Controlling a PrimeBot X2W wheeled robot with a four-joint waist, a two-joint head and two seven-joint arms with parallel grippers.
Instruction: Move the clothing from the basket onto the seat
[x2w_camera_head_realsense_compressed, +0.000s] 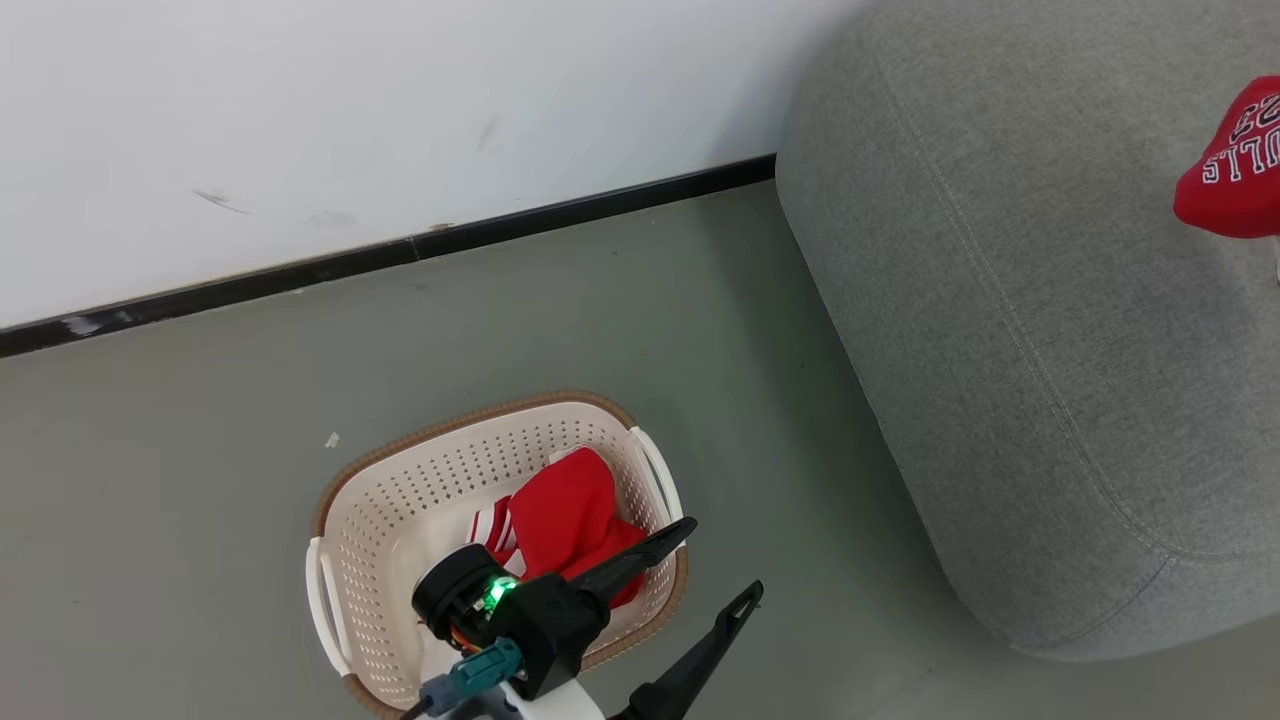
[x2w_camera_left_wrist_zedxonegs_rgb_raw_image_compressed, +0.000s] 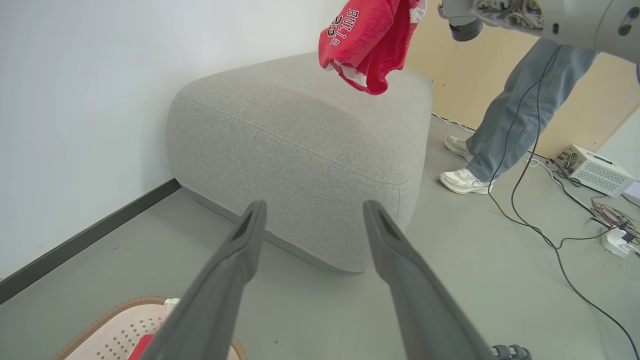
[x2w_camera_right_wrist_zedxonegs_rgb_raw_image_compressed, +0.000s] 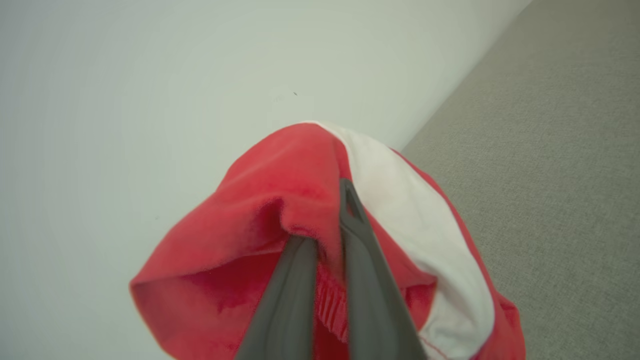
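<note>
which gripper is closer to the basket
Left. The left gripper hovers open over the basket; the right gripper is away above the seat, shut on the lettered garment.

My head camera looks steeply down: basket (x2w_camera_head_realsense_compressed: 400, 500) lower centre, seat (x2w_camera_head_realsense_compressed: 1000, 350) at right. My left wrist camera faces that seat from low down. My right wrist camera sits tight against the red garment (x2w_camera_right_wrist_zedxonegs_rgb_raw_image_compressed: 280, 200), which all three views share.

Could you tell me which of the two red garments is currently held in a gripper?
The lettered garment, clamped in the right gripper over the seat; the striped garment lies loose in the basket.
</note>
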